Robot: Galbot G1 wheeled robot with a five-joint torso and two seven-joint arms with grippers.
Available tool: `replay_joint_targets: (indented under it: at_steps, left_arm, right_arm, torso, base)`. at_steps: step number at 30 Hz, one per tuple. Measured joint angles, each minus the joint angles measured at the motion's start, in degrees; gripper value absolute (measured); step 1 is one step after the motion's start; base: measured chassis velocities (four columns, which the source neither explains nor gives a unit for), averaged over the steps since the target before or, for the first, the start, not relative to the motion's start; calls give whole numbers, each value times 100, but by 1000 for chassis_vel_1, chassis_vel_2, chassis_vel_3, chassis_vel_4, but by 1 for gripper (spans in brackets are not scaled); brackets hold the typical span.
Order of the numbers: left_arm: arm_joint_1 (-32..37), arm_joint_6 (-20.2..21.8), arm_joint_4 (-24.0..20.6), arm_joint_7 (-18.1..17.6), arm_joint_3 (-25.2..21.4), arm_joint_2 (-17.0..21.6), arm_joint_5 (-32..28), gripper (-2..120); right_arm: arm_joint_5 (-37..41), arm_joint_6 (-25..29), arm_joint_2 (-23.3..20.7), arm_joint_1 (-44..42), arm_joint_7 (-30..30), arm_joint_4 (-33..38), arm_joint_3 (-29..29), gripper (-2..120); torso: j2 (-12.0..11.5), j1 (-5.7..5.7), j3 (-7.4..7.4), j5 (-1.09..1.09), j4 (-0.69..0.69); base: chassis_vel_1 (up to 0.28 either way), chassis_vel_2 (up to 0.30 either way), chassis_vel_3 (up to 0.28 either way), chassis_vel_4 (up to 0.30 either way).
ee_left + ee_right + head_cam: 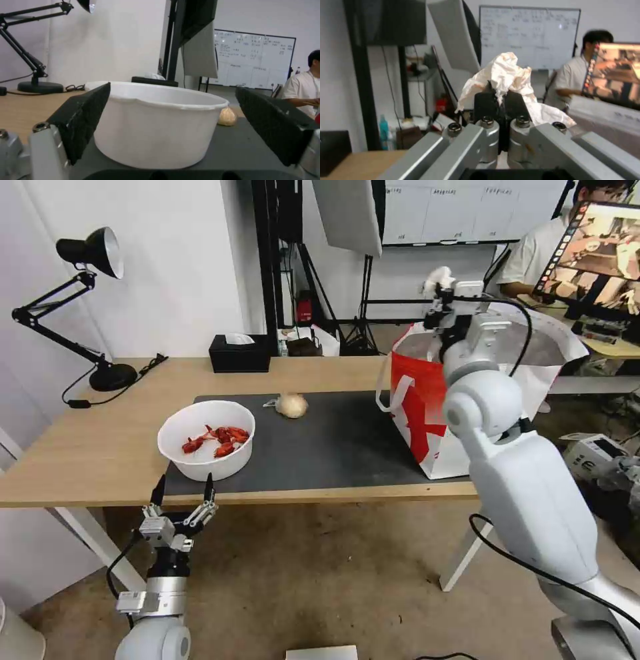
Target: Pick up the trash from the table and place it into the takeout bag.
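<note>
A white round bowl (207,439) (156,127) of red crayfish shells sits on the dark grey mat (333,443) near the table's (93,447) front edge. My left gripper (183,493) (173,125) hangs open just in front of the bowl, above table height, its fingers spread wider than the bowl. A beige wrapped ball (292,405) (227,116) lies farther back on the mat. My right gripper (438,287) (500,96) is raised above the open takeout bag (433,407), shut on a crumpled white napkin (439,277) (506,75).
A black tissue box (240,353) stands at the table's back edge. A black desk lamp (80,307) occupies the back left corner. Behind the bag are a monitor (597,250) and a seated person. Open floor lies in front of the table.
</note>
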Motion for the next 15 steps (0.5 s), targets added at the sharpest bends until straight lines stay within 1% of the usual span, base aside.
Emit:
replay_joint_targets:
  at_steps: [1, 4, 12, 15]
  left_arm:
    - [0, 0, 0, 0, 0, 0, 0, 100]
    - [-14, 0, 2, 0, 8, -2, 4, 100]
    - [-34, 1, 23, 0, 16, 4, 5, 100]
    - [-48, 2, 34, -2, 13, 19, 5, 100]
  right_arm:
    - [0, 0, 0, 0, 0, 0, 0, 0]
    - [390, -388, -29, -46, 350, 114, 59, 0]
    - [662, -561, -3, -62, 605, 137, 97, 0]
    - [807, -644, 43, -54, 811, 137, 97, 0]
  torso:
    - [0, 0, 0, 0, 0]
    - [0, 0, 0, -1, 1]
    - [0, 0, 0, -1, 0]
    - [0, 0, 0, -1, 1]
  base:
    - [0, 0, 0, 0]
    - [0, 0, 0, 0]
    - [0, 0, 0, 0]
    - [0, 0, 0, 0]
